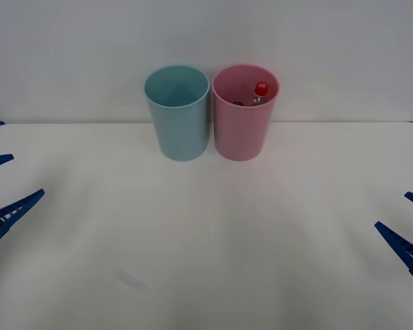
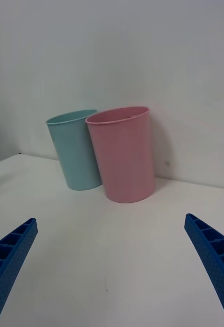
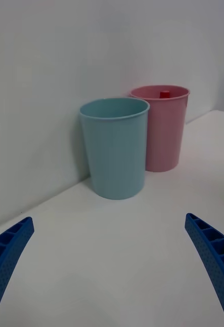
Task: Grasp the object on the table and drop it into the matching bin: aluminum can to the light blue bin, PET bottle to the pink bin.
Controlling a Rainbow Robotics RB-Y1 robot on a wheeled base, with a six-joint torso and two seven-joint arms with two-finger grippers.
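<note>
The PET bottle (image 1: 261, 90) stands inside the pink bin (image 1: 242, 127); its red cap (image 3: 164, 94) and a bit of clear neck show below the rim. The light blue bin (image 1: 177, 117) stands touching the pink bin on its left, at the back of the white table (image 1: 206, 234). My left gripper (image 1: 7, 184) hovers open at the table's left edge, holding nothing. At the right edge my right gripper (image 1: 407, 221) is open too and holds nothing. Each wrist view looks toward the two bins (image 2: 125, 158) (image 3: 117, 148) from well away.
A white wall rises right behind the bins. A faint pale mark (image 1: 131, 280) lies on the tabletop toward the front left. Broad bare tabletop stretches between both grippers and the bins.
</note>
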